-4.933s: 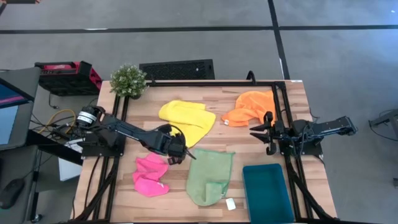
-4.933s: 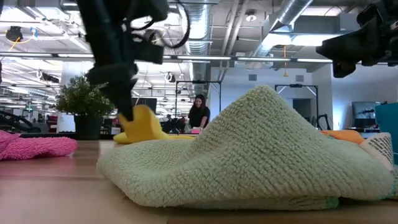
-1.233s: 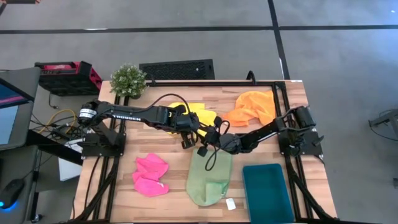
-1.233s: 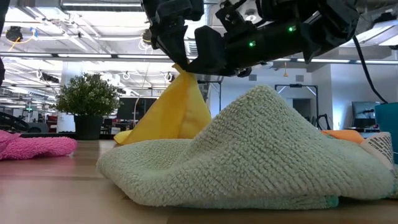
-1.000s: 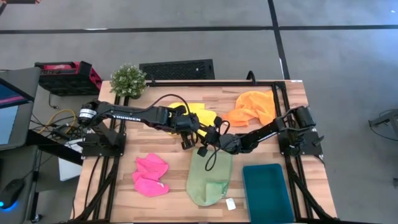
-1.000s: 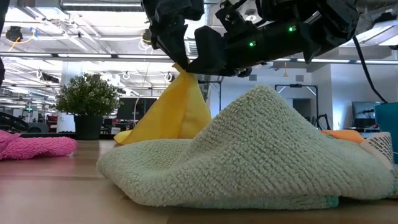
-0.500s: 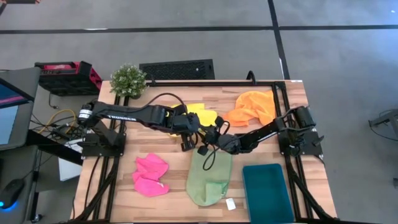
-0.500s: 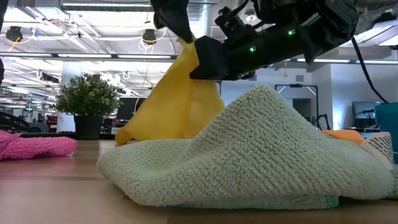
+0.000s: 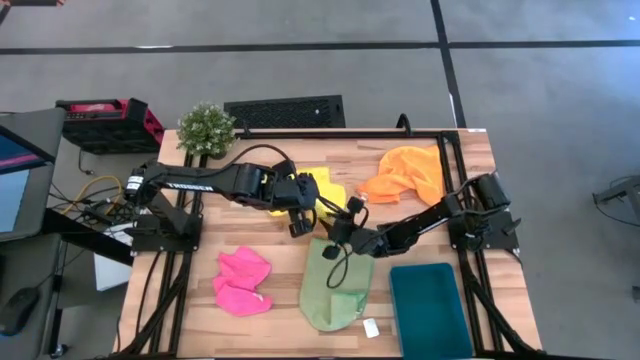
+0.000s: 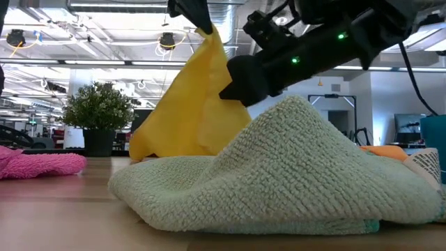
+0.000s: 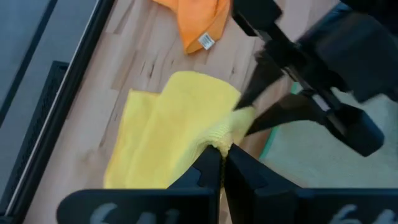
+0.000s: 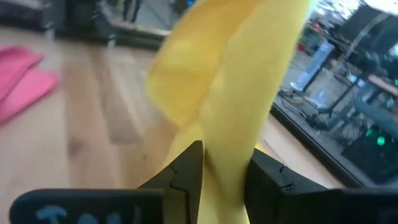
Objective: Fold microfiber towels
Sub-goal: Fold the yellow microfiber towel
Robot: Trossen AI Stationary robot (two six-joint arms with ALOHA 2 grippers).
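Mid-counter | left end effector (image 9: 300, 205) pinching yellow towel (image 9: 325, 188) corner, lifted | right end effector (image 9: 337, 232) part open around its hanging fold | risk: opposing pulls slip grip

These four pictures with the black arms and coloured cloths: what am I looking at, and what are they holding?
It is one robot with two dark arms at a wooden table, seen from above, from table height, and from a camera on each wrist. On the table lie a light green towel, a pink towel, an orange towel, a teal tray and a small plant. The left gripper is shut on a corner of the yellow towel, lifting it. The right gripper has the same towel between its fingers.
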